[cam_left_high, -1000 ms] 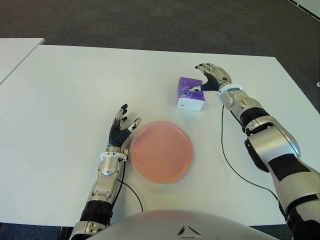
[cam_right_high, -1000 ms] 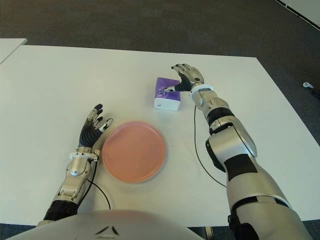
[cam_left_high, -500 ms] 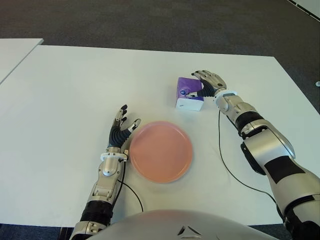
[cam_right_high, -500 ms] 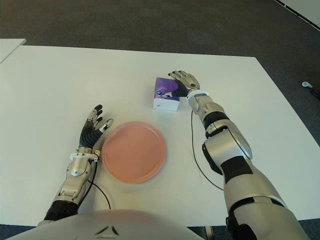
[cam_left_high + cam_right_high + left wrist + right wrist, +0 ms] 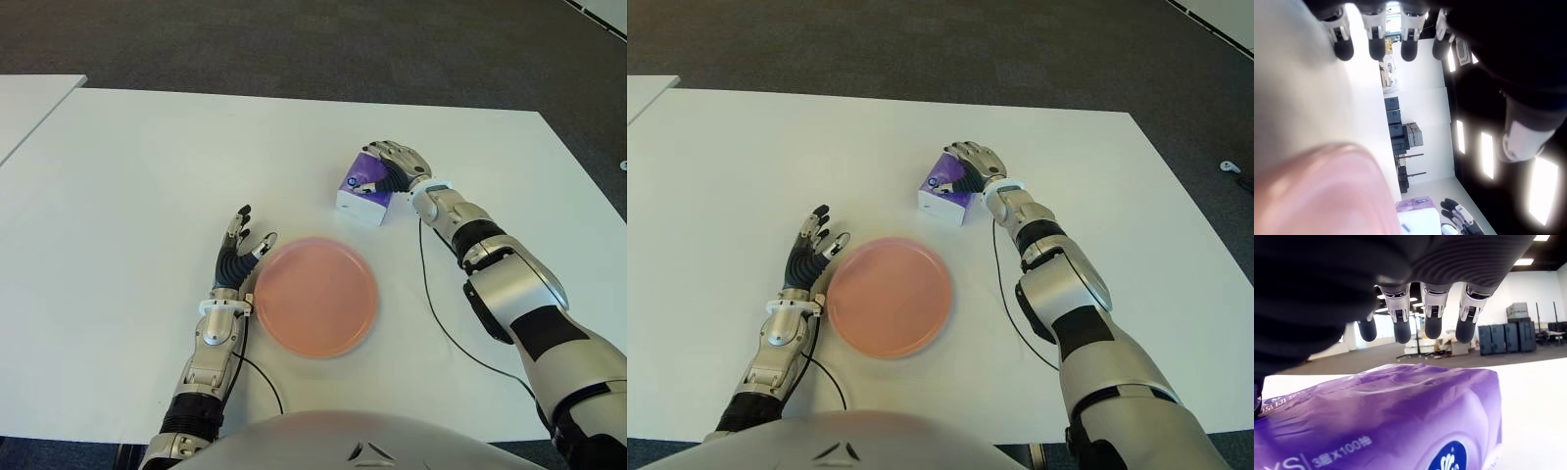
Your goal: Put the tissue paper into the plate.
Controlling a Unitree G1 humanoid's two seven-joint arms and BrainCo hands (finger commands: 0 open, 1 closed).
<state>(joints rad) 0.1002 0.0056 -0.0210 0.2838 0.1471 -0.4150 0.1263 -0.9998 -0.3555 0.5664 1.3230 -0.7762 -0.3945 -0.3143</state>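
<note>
The tissue paper is a purple and white pack (image 5: 359, 195) lying on the white table (image 5: 147, 176) just beyond the pink plate (image 5: 315, 296). My right hand (image 5: 372, 169) covers the pack's far right side, fingers draped over its top and thumb close to its near edge, and the pack sits skewed. In the right wrist view the fingers (image 5: 1432, 318) reach out over the purple wrapper (image 5: 1400, 421). My left hand (image 5: 240, 245) shows beside the plate's left rim, fingers spread and holding nothing. The left wrist view shows the plate's rim (image 5: 1317, 186) and the pack (image 5: 1418, 215) far off.
A thin black cable (image 5: 436, 313) trails from my right wrist across the table to the right of the plate. A second white table (image 5: 24, 103) stands at the far left. Dark carpet lies past the table's far edge.
My right hand came down and toward me onto the pack and stayed open over it. The pack slid a little left and turned. The left hand stayed put.
</note>
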